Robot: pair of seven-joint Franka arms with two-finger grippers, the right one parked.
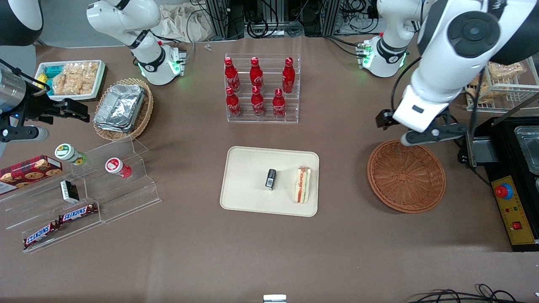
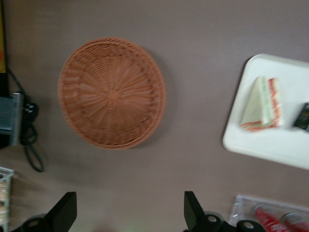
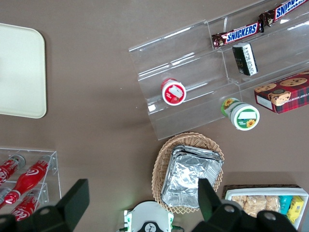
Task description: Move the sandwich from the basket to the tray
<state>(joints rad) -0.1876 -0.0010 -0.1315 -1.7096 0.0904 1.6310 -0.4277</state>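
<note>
Brown covering spreads over the whole surface. Nearest the front camera, the cream tray carries the sandwich, which lies on its side on the tray's part nearest the basket, with a small black packet beside it. The round reddish-brown basket sits just beside the tray, toward the working arm's end, with nothing in it. The gripper hangs above the basket's rim farther from the camera, its fingers spread wide and holding nothing. Farther still, a clear rack of red bottles stands upright.
</note>
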